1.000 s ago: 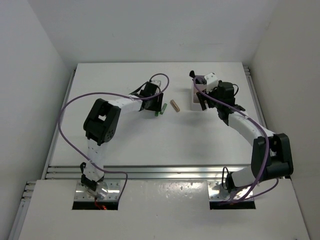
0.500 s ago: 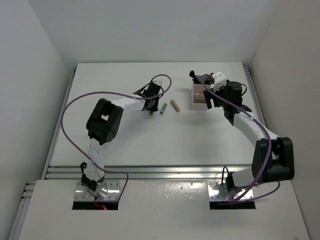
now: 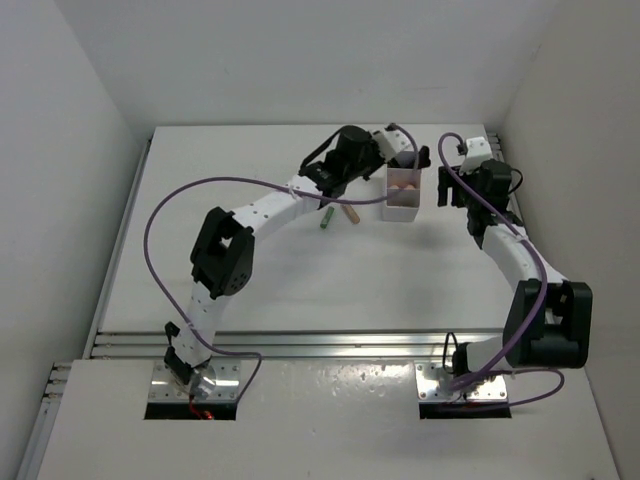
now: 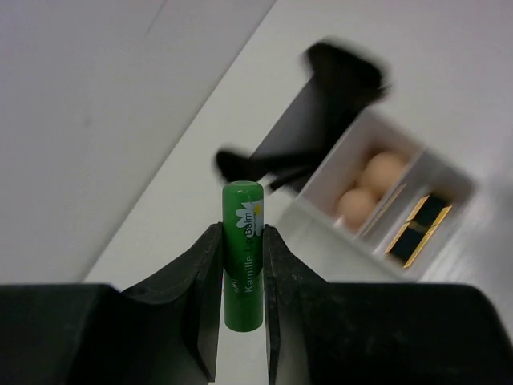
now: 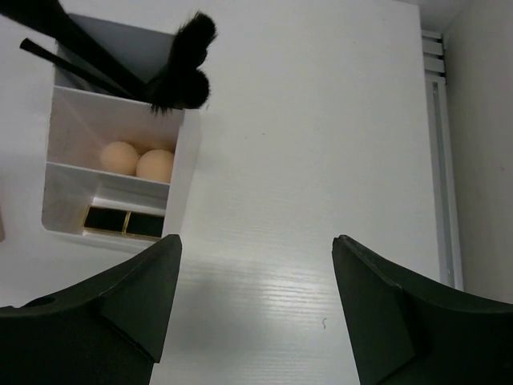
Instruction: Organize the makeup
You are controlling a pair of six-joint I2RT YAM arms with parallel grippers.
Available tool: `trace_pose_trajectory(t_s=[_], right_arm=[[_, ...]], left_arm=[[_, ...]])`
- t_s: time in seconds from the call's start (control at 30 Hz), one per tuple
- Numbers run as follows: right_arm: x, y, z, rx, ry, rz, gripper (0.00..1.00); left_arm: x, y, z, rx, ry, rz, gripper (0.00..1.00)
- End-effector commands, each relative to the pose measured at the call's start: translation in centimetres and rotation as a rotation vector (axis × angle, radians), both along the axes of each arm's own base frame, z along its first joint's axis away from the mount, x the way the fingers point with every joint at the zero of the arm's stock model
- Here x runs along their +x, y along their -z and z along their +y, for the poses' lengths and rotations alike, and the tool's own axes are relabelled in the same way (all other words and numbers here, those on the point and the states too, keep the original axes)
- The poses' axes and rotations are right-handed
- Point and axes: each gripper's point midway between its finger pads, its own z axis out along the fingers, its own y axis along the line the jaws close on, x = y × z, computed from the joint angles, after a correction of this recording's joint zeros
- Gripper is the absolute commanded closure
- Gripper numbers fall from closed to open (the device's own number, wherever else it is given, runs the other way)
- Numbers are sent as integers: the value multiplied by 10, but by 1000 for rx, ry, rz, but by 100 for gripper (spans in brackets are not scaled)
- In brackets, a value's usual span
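With our left gripper (image 4: 243,241) clamped on the green tube (image 4: 243,277) and our right gripper (image 5: 256,245) standing with jaws apart, we risk clipping the brushes (image 5: 183,76) leaning from the box (image 5: 187,184).

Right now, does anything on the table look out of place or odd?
Yes. A green tube and a tan tube lie loose on the table, just outside the white box, while the sponges and black-gold tubes sit inside it. A second green tube is pinched in the left claw.
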Motion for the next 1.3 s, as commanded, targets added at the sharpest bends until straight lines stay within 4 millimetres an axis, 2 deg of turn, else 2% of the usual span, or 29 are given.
trace_pose_trajectory(t_s=[0.0, 0.07, 0.1, 0.13, 0.2, 0.23, 0.3, 0.33, 0.5, 0.53, 0.77, 0.8, 0.87, 0.9, 0.93, 1.0, 1.03, 1.07, 1.13, 1.17, 1.2, 1.27], right_arm=[[3, -30, -16, -11, 111, -95, 24], [-2, -31, -34, -17, 237, -92, 24], [-3, -33, -39, -30, 262, -93, 24], [-3, -33, -43, -36, 281, -94, 24], [-2, -37, -44, -52, 275, -101, 24], [-2, -36, -44, -58, 273, -97, 24], [-3, -35, -43, -55, 269, -94, 24], [-5, -34, -43, -55, 269, -91, 24], [-7, -29, -41, -54, 263, -81, 24], [-7, -28, -41, -51, 257, -78, 24], [-5, -28, -39, -76, 224, -73, 24], [-4, -28, -36, -71, 210, -73, 23], [-3, -27, -33, -79, 180, -68, 22], [-3, -27, -29, -74, 157, -65, 20], [-2, -27, -27, -86, 139, -64, 19], [-1, -28, -24, -89, 110, -63, 17], [-2, -28, -23, -90, 106, -63, 17], [-1, -29, -20, -86, 93, -62, 16], [0, -31, -16, -83, 66, -58, 16], [0, -30, -14, -79, 54, -56, 16], [2, -34, -7, -69, 14, -61, 16], [3, -35, 3, -45, -34, -56, 16]], left_arm=[[-33, -38, -66, -30, 370, -186, 100], [-40, -43, -82, -122, 434, -201, 100], [-50, -38, -94, -174, 474, -167, 100], [-48, -26, -101, -190, 486, -161, 100], [-64, -30, -123, -241, 548, -152, 100], [-65, -29, -126, -253, 559, -148, 100], [-67, -14, -135, -263, 565, -115, 100], [-63, -15, -135, -267, 549, -127, 100], [-51, 13, -139, -247, 513, -103, 100], [-46, 24, -135, -234, 503, -82, 100], [-47, 50, -129, -195, 480, -38, 100], [-46, 50, -128, -188, 482, -46, 97], [-48, 57, -127, -171, 480, -18, 77], [-48, 51, -126, -176, 480, -26, 69], [-49, 54, -126, -175, 477, -7, 57], [-48, 52, -122, -165, 457, 0, 46], [-50, 37, -121, -180, 456, -8, 40], [-51, 32, -120, -181, 456, -9, 32], [-45, 18, -110, -184, 426, -25, 23], [-41, 9, -105, -191, 417, -37, 20], [-38, -16, -101, -209, 391, -78, 19], [-34, -37, -95, -234, 371, -90, 18]])
